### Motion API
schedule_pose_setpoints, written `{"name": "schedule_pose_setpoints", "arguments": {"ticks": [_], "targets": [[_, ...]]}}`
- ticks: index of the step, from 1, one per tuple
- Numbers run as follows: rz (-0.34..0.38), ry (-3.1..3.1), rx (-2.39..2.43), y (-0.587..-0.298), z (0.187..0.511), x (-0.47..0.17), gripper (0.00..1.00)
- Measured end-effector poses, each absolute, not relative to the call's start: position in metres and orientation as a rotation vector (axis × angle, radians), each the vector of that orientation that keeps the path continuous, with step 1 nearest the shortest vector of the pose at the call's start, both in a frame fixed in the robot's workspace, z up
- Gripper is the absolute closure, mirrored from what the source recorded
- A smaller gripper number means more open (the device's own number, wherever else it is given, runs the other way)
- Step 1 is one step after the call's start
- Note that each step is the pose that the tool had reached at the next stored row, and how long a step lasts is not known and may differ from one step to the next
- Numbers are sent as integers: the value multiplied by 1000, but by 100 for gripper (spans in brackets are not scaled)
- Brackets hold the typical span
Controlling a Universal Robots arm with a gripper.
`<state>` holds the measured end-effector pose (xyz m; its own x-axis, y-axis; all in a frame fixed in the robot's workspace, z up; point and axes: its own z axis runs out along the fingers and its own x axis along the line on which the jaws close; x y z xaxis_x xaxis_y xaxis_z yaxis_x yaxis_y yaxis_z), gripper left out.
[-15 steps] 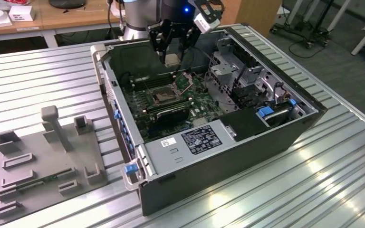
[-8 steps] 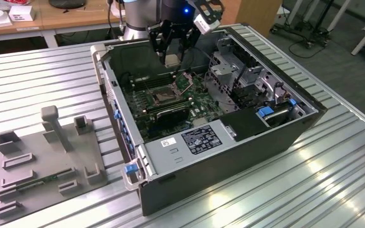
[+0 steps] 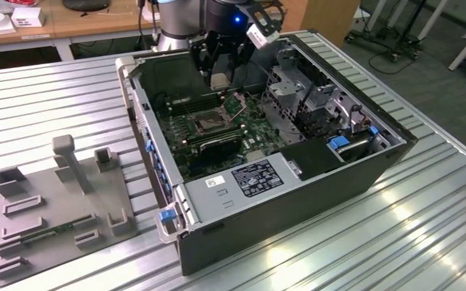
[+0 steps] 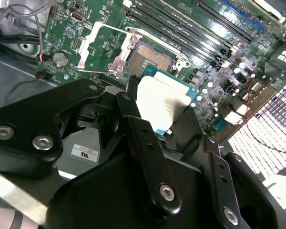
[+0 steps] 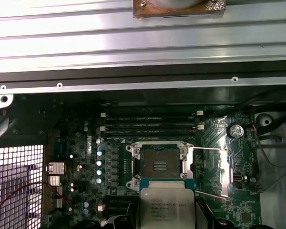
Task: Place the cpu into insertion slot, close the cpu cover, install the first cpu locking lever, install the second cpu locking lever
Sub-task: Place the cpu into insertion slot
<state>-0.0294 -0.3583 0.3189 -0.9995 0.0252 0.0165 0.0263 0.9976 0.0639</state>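
Observation:
My gripper (image 3: pixel 219 80) hangs inside the open computer case, shut on the cpu (image 4: pixel 161 101), a flat square chip with a silvery top held between the black fingers (image 4: pixel 133 114). The cpu (image 5: pixel 167 206) hovers beside and above the insertion slot (image 5: pixel 158 164), apart from it. The insertion slot (image 4: pixel 151 58) is a square socket with a dark centre on the green motherboard (image 3: pixel 249 124), and it has nothing in it. The cpu cover (image 4: pixel 96 44), a thin silvery frame, is swung open beside the slot. Two thin metal lever rods (image 5: pixel 210 149) stick out from the slot.
Long black memory slots (image 5: pixel 150 125) run beside the socket. A metal drive cage (image 3: pixel 310 103) and the case walls (image 3: pixel 140 115) close in the work space. A grey fixture tray (image 3: pixel 55 206) with upright holders lies on the ribbed table at the exterior view's left.

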Motion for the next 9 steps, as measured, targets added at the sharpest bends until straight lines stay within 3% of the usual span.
{"name": "schedule_pose_setpoints", "arguments": {"ticks": [9], "targets": [[-89,-3124,-40,-358,308,-29,46]]}}
